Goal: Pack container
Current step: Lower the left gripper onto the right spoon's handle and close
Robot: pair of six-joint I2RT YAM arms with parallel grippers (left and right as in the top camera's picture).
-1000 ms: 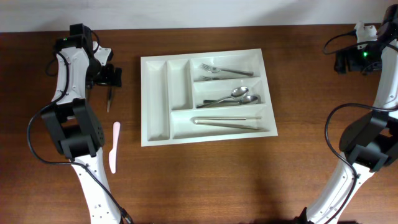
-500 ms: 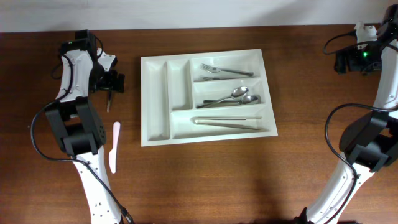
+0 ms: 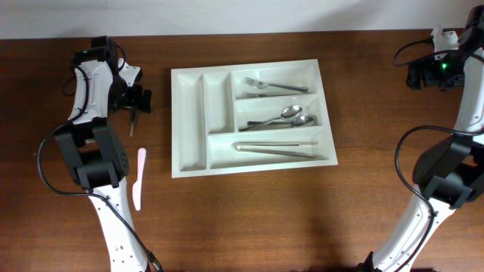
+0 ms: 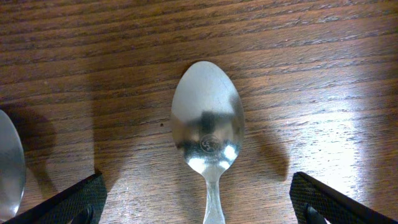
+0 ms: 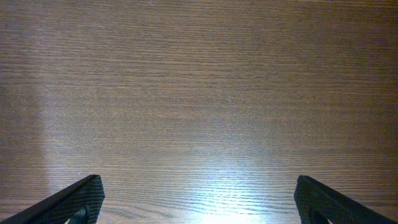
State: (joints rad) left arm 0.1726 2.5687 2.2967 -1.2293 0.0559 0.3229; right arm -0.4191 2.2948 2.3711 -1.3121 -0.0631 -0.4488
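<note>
The white five-compartment container [image 3: 189,121] lies in the middle of the table. Its long compartments hold forks [image 3: 276,87], spoons [image 3: 283,117] and knives [image 3: 276,147]. The two narrow upright ones are empty. My left gripper [image 3: 136,100] is open, low over a metal spoon [image 4: 207,127] on the wood left of the container. The spoon's handle runs between the fingers [image 4: 202,213], which do not touch it. The spoon also shows in the overhead view [image 3: 133,122]. My right gripper [image 3: 420,74] is open and empty over bare wood [image 5: 199,205] at the far right.
The edge of a second spoon [image 4: 9,165] lies just left of the first. A pink plastic knife [image 3: 138,177] lies on the table nearer the front, left of the container. The table's back edge runs close behind both grippers.
The left gripper has lowered slightly over the spoon in the last second. The right arm has not moved.
</note>
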